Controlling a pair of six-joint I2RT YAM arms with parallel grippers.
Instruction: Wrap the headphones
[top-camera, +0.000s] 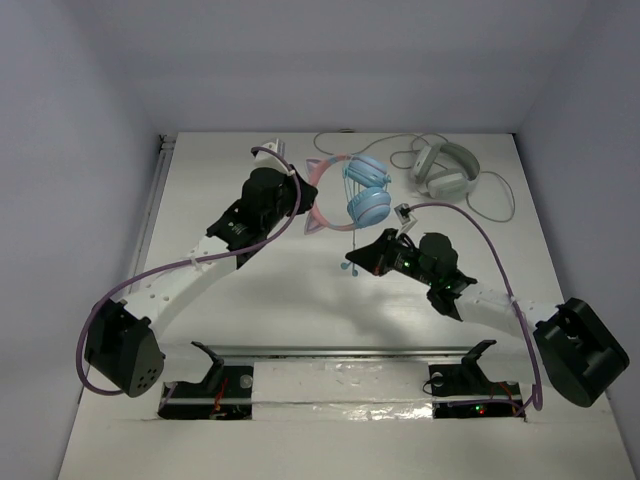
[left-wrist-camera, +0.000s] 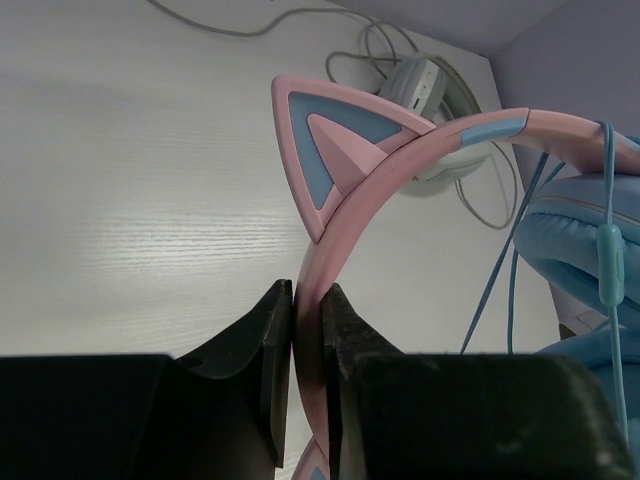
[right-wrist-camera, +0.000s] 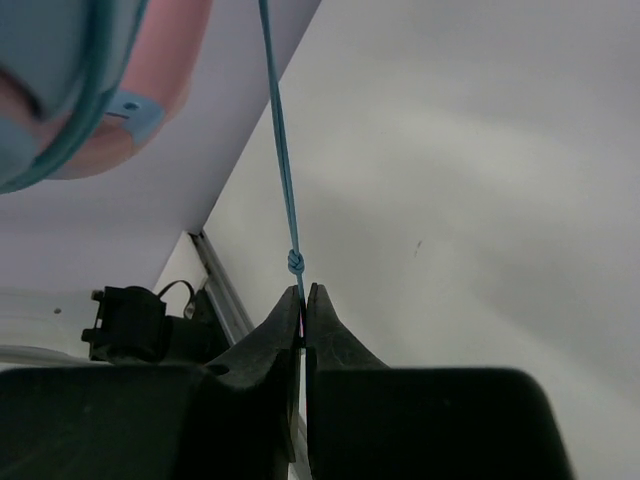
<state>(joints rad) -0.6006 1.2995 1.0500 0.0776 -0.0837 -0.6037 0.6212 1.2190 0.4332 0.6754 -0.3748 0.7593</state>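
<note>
The headphones (top-camera: 362, 190) have light-blue earcups (left-wrist-camera: 590, 230) and a pink headband with cat ears (left-wrist-camera: 330, 150). My left gripper (top-camera: 303, 206) is shut on the pink headband (left-wrist-camera: 310, 300) and holds the headphones at the back middle of the table. The thin light-blue cable (top-camera: 350, 235) runs from the earcups down to my right gripper (top-camera: 352, 263). In the right wrist view that gripper (right-wrist-camera: 304, 291) is shut on the cable (right-wrist-camera: 280, 150) just below a small knot (right-wrist-camera: 296, 262). The cable is stretched straight. An earcup shows from below (right-wrist-camera: 60, 90).
White-grey headphones (top-camera: 443, 170) with a pale looping cable (top-camera: 495, 205) lie at the back right, just right of the blue pair, and also show in the left wrist view (left-wrist-camera: 430, 90). A metal rail (top-camera: 340, 352) and two black mounts run along the near edge.
</note>
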